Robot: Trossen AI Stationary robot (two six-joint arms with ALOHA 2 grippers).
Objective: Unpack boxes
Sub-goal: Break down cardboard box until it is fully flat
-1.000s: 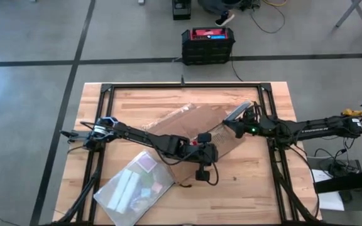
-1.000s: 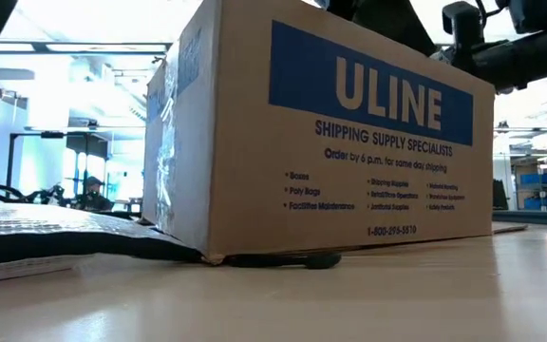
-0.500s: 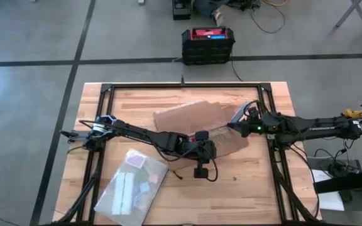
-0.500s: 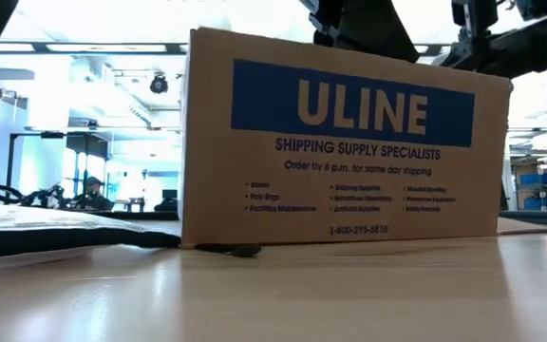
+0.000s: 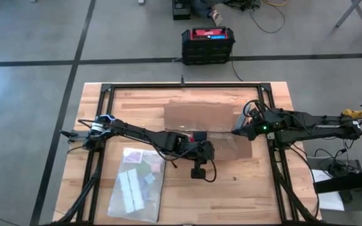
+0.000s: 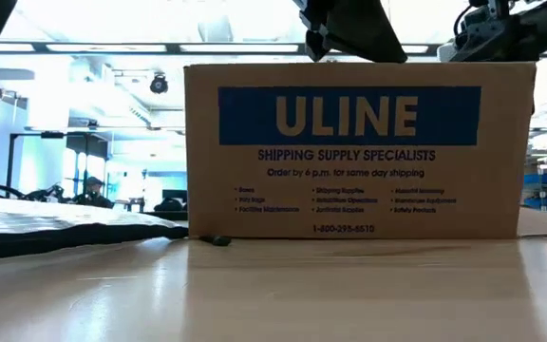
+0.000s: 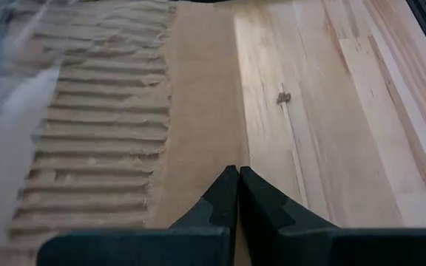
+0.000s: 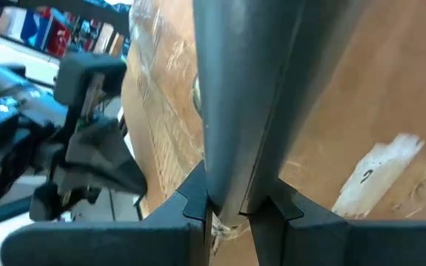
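Wooden table [image 5: 244, 188] under both arms carries a brown cardboard box [image 6: 354, 152] at its middle, with a clear bag [image 5: 137, 188] lying near the left arm. Only the low view shows the box's blue ULINE label and black print; from above it is a plain brown rectangle. Left gripper [image 7: 239, 181] is clenched empty above a flap; right gripper [image 8: 235, 210] pinches a grey metal tool.
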